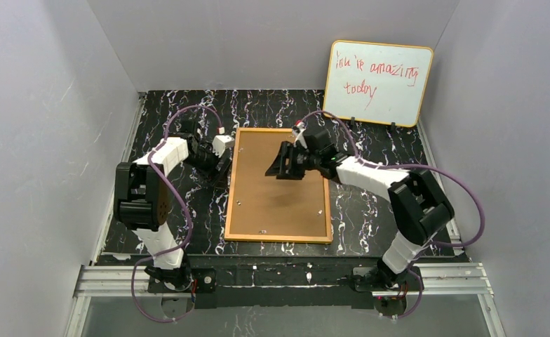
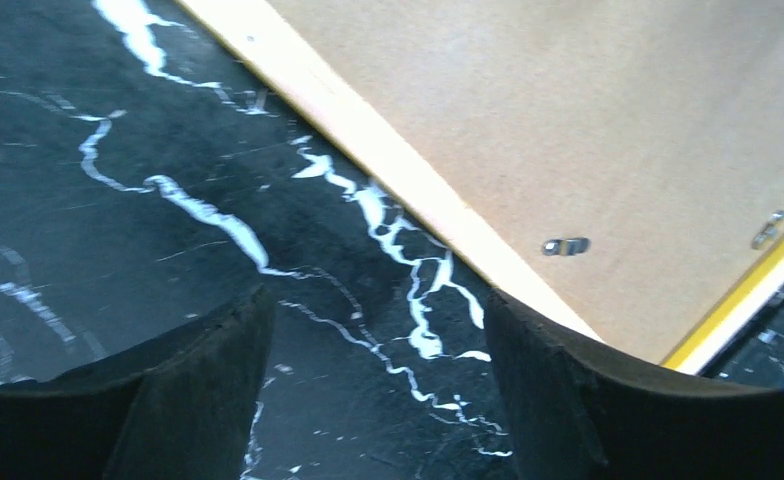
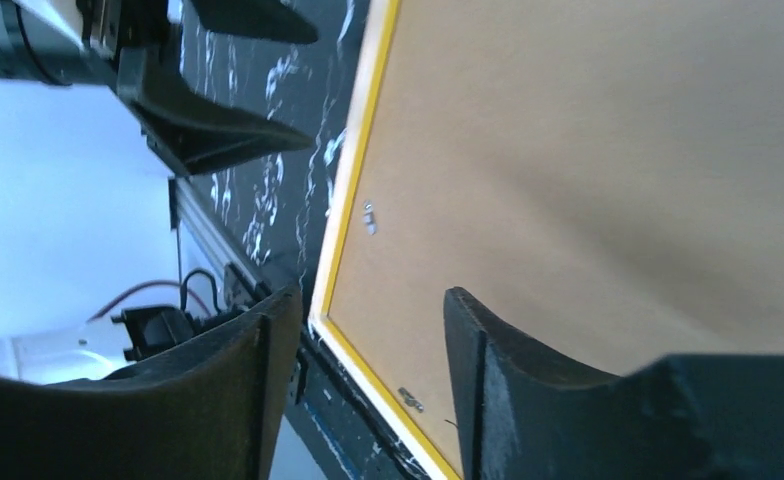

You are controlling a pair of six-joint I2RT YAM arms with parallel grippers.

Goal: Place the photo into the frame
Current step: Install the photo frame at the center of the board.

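The frame point(image 1: 230, 184) lies face down in the middle of the table, orange-wood rim up, with the plain brown backing board point(image 1: 279, 203) filling it. The photo is hidden. My left gripper point(image 1: 218, 167) is low over the table just outside the frame's left rim point(image 2: 368, 130), open, with only black marble between its fingers point(image 2: 218, 390). My right gripper point(image 1: 280, 168) hovers over the upper part of the backing board point(image 3: 588, 150), open and holding nothing. Its view looks across the yellow-edged rim point(image 3: 353, 190) toward the left gripper point(image 3: 268, 85).
A yellow-edged whiteboard point(image 1: 377, 83) with red writing leans on the back wall at the right. Small metal tabs point(image 2: 565, 245) stand along the board's edges. Grey walls close in the black marbled table point(image 1: 370, 210) on three sides.
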